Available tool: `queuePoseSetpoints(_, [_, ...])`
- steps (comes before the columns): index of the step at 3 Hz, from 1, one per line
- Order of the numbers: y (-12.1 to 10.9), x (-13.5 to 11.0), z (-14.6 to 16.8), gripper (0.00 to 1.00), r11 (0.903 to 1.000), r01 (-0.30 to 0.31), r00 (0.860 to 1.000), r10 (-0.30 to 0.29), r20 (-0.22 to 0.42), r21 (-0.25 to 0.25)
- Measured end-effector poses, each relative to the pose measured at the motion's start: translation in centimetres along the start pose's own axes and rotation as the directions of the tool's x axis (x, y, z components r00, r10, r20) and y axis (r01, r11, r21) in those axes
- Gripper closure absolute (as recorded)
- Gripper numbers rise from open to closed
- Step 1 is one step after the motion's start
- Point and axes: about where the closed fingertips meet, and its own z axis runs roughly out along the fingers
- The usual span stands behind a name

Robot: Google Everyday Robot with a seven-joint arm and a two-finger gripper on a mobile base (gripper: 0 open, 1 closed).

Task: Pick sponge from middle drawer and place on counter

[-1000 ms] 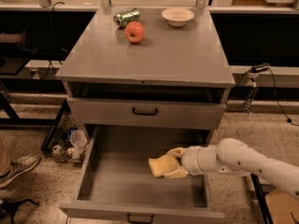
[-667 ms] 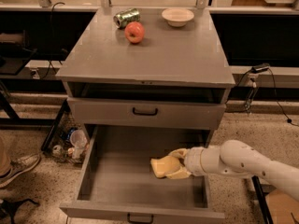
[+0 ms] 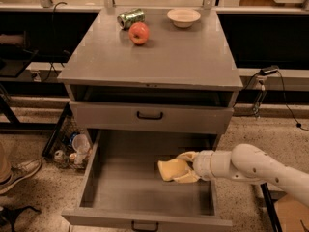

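Sponge [image 3: 172, 170] clamped in hand [image 3: 185, 167], low inside middle drawer [image 3: 130, 190], right side. I see almost no shift over the last second, so lift to desk [image 3: 159, 57] hasn't really begun.

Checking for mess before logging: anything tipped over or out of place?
The green metal can lies on its side at the back of the grey counter slab. Otherwise fine: the pincer grips the pale yellow sponge inside the deep grey drawer.
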Motion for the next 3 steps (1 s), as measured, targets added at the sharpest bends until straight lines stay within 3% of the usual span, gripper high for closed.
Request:
queuePoseSetpoints(1, [-2.5,-2.3,-4.0,1.00,0.9951,0.034,0.999,-0.038,0.034,0.092])
queuePoseSetpoints(2, [-5.1,-5.3,-10.2,1.00,0.9695,0.115,0.992,-0.125,0.033,0.216])
queuePoseSetpoints(3, [-7.1,-8.5,-15.8,1.00,0.9314,0.194,0.976,-0.214,0.034,0.308])
